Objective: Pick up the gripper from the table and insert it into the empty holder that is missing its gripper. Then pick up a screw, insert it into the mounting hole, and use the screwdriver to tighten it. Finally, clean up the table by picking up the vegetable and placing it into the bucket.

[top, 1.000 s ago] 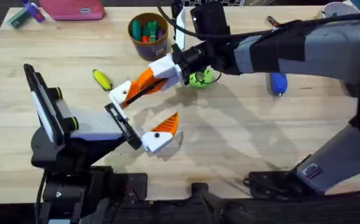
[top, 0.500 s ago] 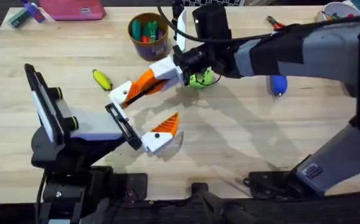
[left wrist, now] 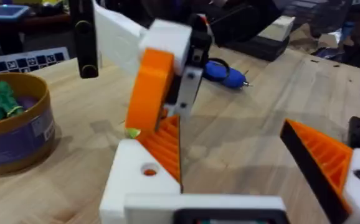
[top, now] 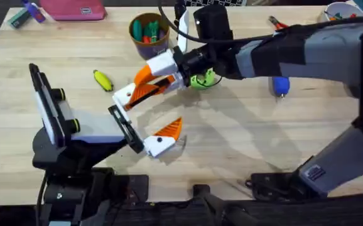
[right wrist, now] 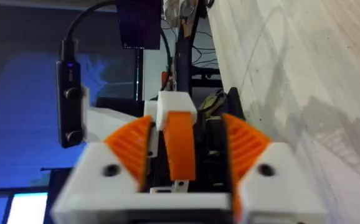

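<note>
1. The right jaws (top: 142,85) reach in from the right across the middle of the counter (top: 244,132), held above its surface
2. They are open around the gripper (right wrist: 180,146): in the right wrist view the plain orange piece stands between the two orange ribbed pads with a gap on each side
3. The gripper lies against the holder (top: 122,96), the white block on the farther finger of the left arm's claw; whether it is fully seated I cannot tell
4. The left jaws (top: 142,118) are spread wide and grasp nothing; the nearer finger carries its own orange wedge on a white block, well apart from the holder
5. In the left wrist view the holder has a round hole in its top face, with orange ribbing just beside it
6. The vegetable (top: 102,80) lies flat on the counter, yellow with a green end, near the holder on the side away from the right arm and touching neither arm
7. The bucket (top: 153,47) stands upright at the far side of the counter, beyond the right jaws, with green and orange pieces inside
8. The screwdriver (top: 281,85) lies on the counter under the right arm, well apart from both sets of jaws
</note>
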{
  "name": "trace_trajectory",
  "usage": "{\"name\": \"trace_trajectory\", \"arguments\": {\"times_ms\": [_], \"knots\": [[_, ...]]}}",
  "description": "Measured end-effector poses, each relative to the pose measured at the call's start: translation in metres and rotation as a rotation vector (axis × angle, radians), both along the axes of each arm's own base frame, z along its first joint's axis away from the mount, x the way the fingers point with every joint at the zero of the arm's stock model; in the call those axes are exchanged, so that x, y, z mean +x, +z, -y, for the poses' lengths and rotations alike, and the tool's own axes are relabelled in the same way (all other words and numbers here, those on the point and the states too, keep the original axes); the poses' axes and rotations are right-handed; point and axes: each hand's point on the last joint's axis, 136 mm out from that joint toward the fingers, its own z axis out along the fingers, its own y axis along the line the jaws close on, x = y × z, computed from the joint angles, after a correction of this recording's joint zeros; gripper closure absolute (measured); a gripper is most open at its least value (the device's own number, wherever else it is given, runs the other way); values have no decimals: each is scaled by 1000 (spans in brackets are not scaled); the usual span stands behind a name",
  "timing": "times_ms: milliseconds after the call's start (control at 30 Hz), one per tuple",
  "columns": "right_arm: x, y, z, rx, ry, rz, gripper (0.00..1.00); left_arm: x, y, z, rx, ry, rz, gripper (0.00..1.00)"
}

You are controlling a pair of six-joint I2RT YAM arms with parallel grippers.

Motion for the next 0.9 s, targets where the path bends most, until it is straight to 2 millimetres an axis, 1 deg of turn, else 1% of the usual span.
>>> {"name": "trace_trajectory", "arguments": {"times_ms": [33,67,100,133,433,533,600,667,733,800,900], "knots": [[1,-1,0,-4,-6,2,311,-1,0,1,0,-5,-1,15],[2,-1,0,-6,-11,3,147,-1,0,1,0,-8,0,15],[2,-2,-1,-7,-14,5,73,-1,0,1,-1,-9,-1,15],[2,-2,-1,-9,-16,5,48,-1,0,1,-1,-10,-1,15],[7,-3,1,-18,-38,10,34,-2,0,2,-1,-17,-2,15],[12,4,13,-47,-84,7,32,-3,0,2,-1,-21,-2,14],[16,14,26,-78,-137,23,31,-3,0,2,-2,-23,-3,16],[21,29,44,-119,-208,62,31,-3,0,2,-2,-24,-2,15],[22,39,65,-177,-280,102,30,-3,0,2,-2,-24,-3,15],[22,45,88,-253,-350,137,30,-4,0,2,-2,-25,-2,14],[19,48,123,-413,-444,188,28,-4,0,3,-2,-27,-3,15]]}}
